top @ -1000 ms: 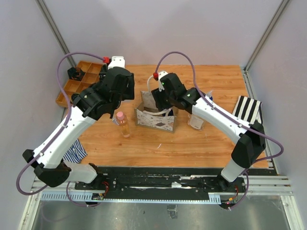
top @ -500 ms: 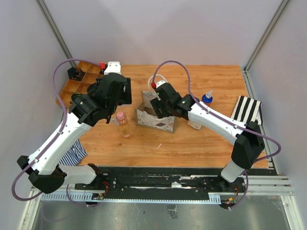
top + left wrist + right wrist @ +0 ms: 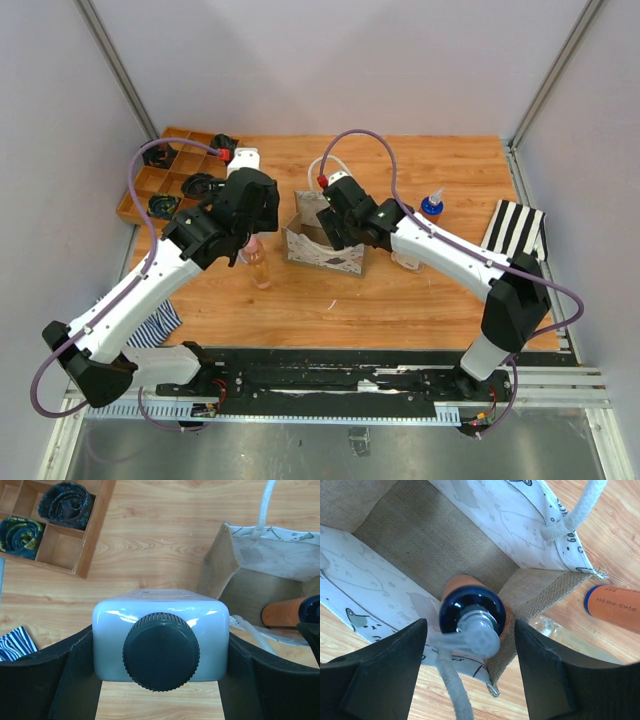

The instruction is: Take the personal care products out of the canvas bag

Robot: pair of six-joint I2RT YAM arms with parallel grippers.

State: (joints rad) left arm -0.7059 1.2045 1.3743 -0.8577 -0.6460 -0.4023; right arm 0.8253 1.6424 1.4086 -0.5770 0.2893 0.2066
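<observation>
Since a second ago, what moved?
The left pincer, holding a black-capped bottle, moved down, uncovering the tray. The right arm moved down, uncovering the blue-capped bottle; the right pincer, open, straddles the pump bottle in the canvas bag. Bag and pink-capped bottle stayed.

The top view looks down from high over the near edge onto the whole table. Both wrist views face downward at close range. They share the canvas bag, and the right one looks into its mouth.

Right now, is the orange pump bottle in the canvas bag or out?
In. Right wrist view shows the orange pump bottle standing inside the canvas bag, right tool open either side.
</observation>
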